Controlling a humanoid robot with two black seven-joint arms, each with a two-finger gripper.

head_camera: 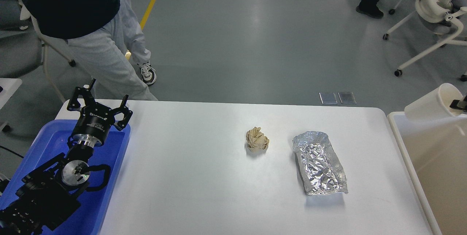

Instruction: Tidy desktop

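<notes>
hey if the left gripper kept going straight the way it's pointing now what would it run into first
Probably nothing on the desktop. The left gripper, open above the blue tray, points up and away past the far edge, toward the standing person's legs. Depth there is unclear.

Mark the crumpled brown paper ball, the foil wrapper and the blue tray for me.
crumpled brown paper ball (257,139), head view, centre of the wad.
foil wrapper (320,162), head view, middle of its crinkled top.
blue tray (116,154), head view, right rim.
</notes>
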